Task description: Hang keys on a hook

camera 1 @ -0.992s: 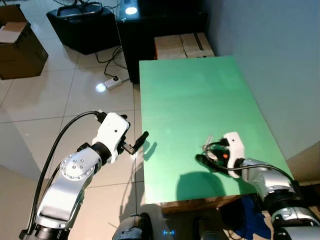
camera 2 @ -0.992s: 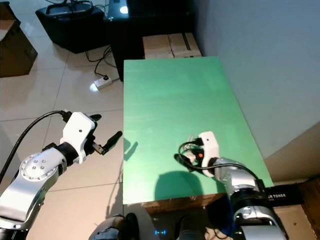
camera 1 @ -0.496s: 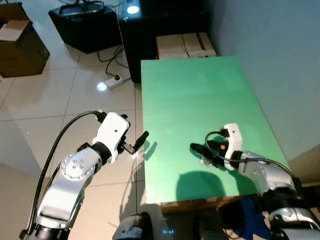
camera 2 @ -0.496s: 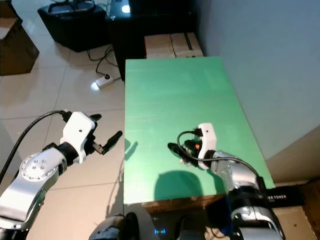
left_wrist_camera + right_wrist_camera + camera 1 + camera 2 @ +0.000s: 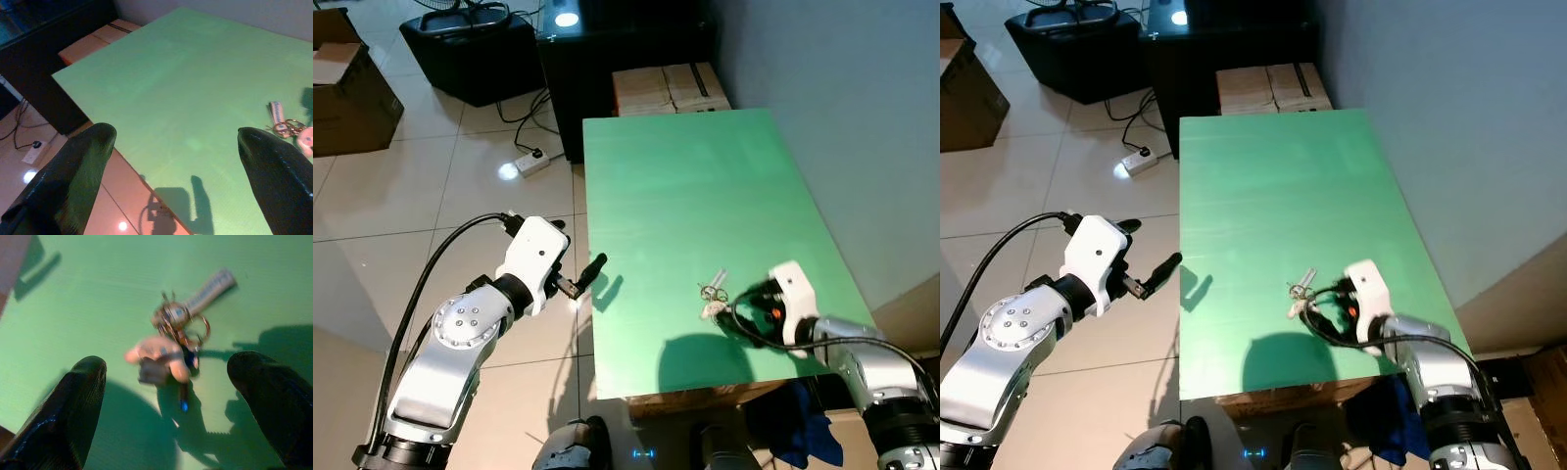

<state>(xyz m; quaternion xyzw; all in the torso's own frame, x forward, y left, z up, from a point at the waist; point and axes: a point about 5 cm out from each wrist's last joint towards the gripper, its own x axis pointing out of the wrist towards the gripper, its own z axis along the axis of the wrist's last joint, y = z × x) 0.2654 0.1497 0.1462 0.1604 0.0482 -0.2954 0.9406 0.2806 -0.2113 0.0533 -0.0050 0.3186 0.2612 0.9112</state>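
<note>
On green table [image 5: 685,186], one keys [image 5: 712,295] bunch before spread right gripper [image 5: 168,396]

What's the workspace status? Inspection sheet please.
Surface: green table, bare apart from the keys.
Job's things: keys lying flat near the table's front edge, not held; hook: nothing seen.
Clutter: nothing seen on the table.
Grippers: right gripper open, low over the table just short of the keys; left gripper open, idle off the table's left edge.
Cables: black cable looping along the left arm; power strip with cords on the floor.
Surroundings: tiled floor, cardboard boxes beyond the table, black cabinet, grey wall.
</note>
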